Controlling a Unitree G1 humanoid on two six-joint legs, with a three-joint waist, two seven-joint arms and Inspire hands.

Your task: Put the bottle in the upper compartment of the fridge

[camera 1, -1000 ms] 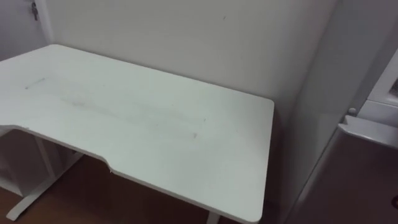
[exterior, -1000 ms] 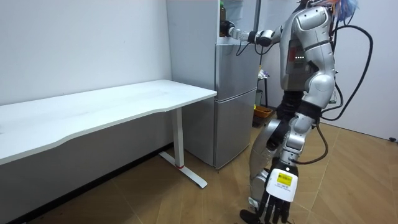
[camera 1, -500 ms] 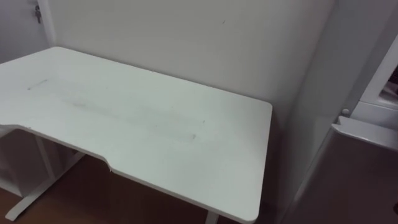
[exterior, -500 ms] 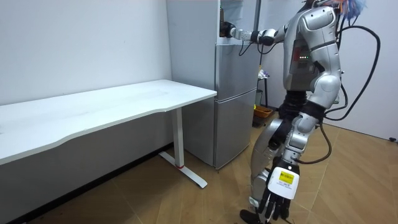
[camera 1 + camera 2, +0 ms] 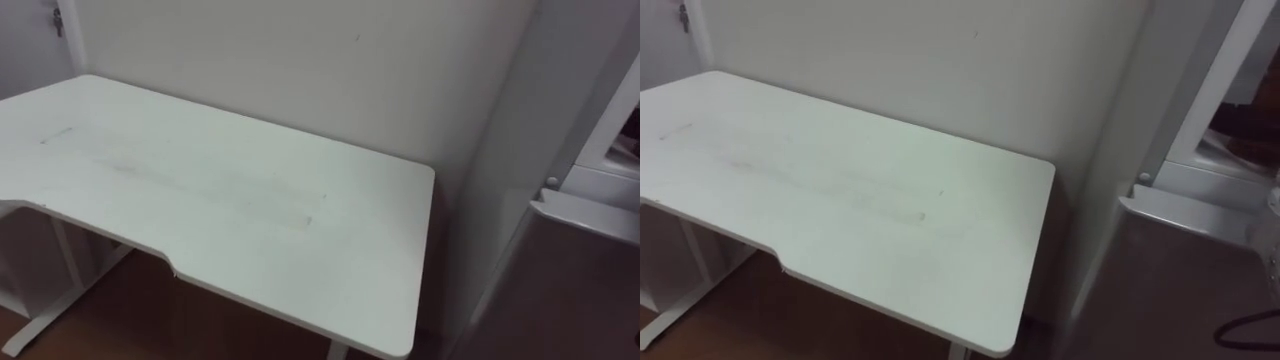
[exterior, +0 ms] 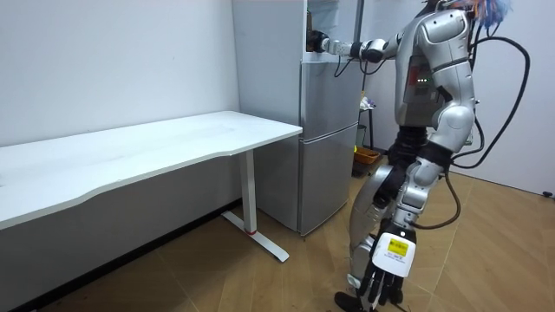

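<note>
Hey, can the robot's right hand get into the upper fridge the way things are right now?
Probably yes. In the room view the right hand is raised at the mouth of the upper fridge, which looks open, and nothing stands between them.

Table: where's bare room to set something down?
The whole table top is bare, from its wall edge to its curved front edge and across to the corner beside the fridge. The only tight spot is the narrow gap between table and fridge.

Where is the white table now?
The white rectangular table stands along the wall at the room view's left, its end beside the grey fridge.
</note>
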